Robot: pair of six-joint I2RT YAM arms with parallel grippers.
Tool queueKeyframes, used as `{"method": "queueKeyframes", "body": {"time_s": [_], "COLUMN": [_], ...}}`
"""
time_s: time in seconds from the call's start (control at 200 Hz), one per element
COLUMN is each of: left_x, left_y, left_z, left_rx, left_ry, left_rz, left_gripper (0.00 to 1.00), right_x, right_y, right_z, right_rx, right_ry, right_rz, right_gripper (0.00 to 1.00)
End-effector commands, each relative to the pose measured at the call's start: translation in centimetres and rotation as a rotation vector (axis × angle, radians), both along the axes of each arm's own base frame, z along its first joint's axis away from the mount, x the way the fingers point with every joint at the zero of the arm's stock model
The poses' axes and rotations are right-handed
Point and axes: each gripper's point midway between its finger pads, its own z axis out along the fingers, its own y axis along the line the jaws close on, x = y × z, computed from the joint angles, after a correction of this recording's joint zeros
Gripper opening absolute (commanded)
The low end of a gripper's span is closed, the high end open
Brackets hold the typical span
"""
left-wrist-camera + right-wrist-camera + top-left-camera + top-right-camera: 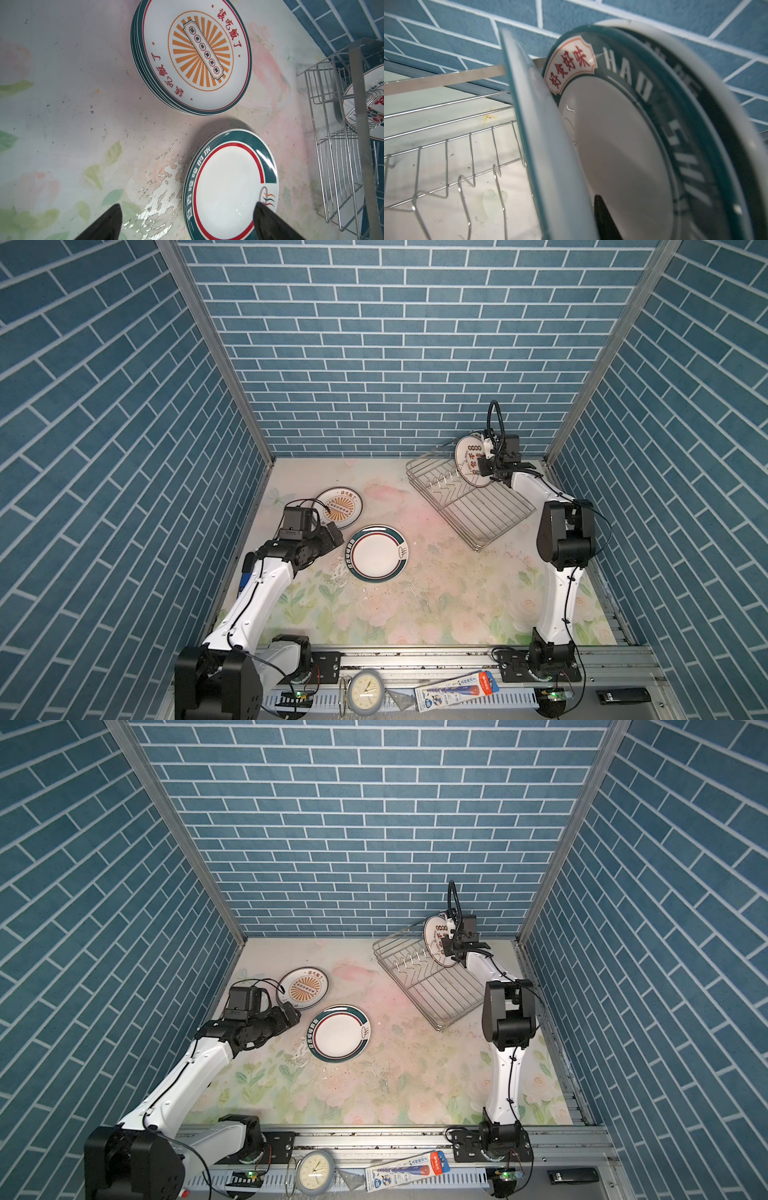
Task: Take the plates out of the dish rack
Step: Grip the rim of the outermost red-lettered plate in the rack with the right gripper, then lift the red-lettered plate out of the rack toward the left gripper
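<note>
Right gripper (484, 467) sits against an upright white, red-lettered plate (468, 459) in the dish rack (469, 510); whether it grips is unclear. Only its wrist view shows the green-rimmed plate (623, 135) just behind. Left gripper (187, 205) gapes wide, empty.

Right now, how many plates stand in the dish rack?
3 visible: a front plate, a green-rimmed lettered plate right behind it and a third behind that, all standing at the rack's far end. More may hide behind.
</note>
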Motion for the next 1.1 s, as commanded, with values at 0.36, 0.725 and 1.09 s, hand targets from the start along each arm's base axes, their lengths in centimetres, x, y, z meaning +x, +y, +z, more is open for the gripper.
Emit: {"method": "queueKeyframes", "body": {"time_s": [0.36, 0.725, 1.09], "left_x": [0.4, 0.6, 0.6], "left_y": [-0.1, -0.4, -0.8], "left_z": [-0.4, -0.7, -1.0], "left_rx": [-0.001, -0.011, -0.029], "left_ry": [-0.002, 0.011, 0.024], "left_rz": [-0.016, -0.024, -0.043], "left_gripper": [0.99, 0.99, 0.99], "right_x": [-2.2, -2.5, -3.3], "right_y": [-0.5, -0.5, -1.4], "right_z": [1.1, 1.8, 5.8], "right_rx": [-0.047, -0.058, -0.029], "right_ry": [-0.016, -0.019, -0.11], "right_rz": [0.033, 0.046, -0.008], "right_gripper": [0.07, 0.0, 0.0]}}
